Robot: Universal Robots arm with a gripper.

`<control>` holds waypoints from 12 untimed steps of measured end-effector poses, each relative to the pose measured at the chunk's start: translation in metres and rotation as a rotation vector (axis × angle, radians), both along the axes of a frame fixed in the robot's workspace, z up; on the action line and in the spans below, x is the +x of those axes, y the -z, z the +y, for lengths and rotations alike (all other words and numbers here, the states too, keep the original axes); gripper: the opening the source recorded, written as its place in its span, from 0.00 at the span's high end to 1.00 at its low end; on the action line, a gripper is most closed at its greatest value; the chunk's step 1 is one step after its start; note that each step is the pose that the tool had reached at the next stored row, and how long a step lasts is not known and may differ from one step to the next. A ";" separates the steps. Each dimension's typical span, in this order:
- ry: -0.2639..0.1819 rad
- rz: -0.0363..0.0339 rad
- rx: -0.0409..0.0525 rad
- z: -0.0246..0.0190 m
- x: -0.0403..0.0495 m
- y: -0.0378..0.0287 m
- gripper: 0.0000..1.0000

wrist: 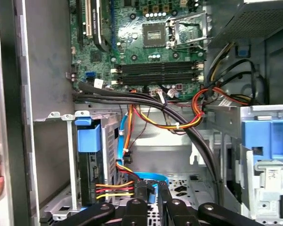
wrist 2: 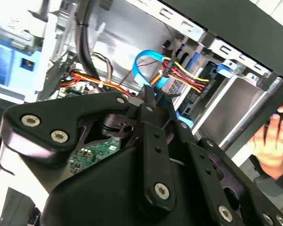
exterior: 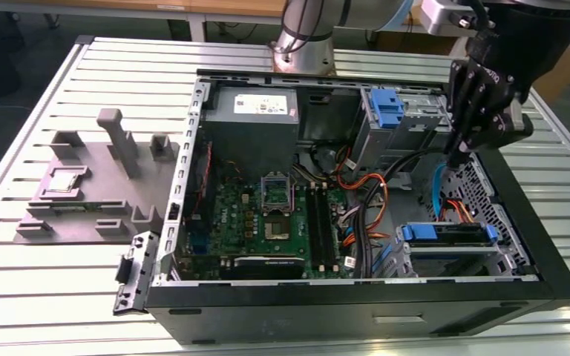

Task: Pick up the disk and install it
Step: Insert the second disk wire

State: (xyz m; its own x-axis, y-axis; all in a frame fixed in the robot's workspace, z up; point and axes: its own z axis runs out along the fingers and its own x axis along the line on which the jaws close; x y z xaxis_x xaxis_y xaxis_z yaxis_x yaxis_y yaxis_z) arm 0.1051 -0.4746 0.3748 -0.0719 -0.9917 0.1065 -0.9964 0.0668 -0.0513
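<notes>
Gripper [exterior: 460,158] hangs over the open computer case [exterior: 364,300], at about 2 o'clock of the case in the exterior view, with its tips dipped just inside the case rim. Its fingers [wrist: 137,207] stand close together in both wrist views, and nothing shows clamped between them. The same tips appear in the second wrist view [wrist 2: 148,101], above a bundle of red, yellow and black wires [wrist 2: 184,75].

The disk [exterior: 459,235] sits in the drive cage at about 4 o'clock of the case in the exterior view, standing on edge with a blue rail at its inner end. It is well below the gripper and apart from it. In the first wrist view the disk [wrist: 87,172] shows edge-on in that cage, with wires plugged in beside it.

A bare blue bracket [exterior: 389,107] stands in the upper bay at about 1 o'clock, just beside the gripper. The motherboard [exterior: 265,215] fills the case floor at 8 o'clock, and the power supply [exterior: 250,111] sits at 11 o'clock. Orange cables [exterior: 364,196] run between the board and the cage.

A grey fixture block [exterior: 97,185] lies on the slatted table [exterior: 47,297], at 9 o'clock of the case. A person's hand [wrist 2: 273,139] rests at the case's outer wall.
</notes>
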 end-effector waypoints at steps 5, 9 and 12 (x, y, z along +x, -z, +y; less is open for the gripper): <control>0.001 -0.0107 -0.0440 0.0001 0.0000 0.0031 0.76; 0.002 -0.0198 -0.0764 0.0001 0.0000 0.0057 0.76; 0.002 -0.0265 -0.0950 0.0002 0.0001 0.0079 0.76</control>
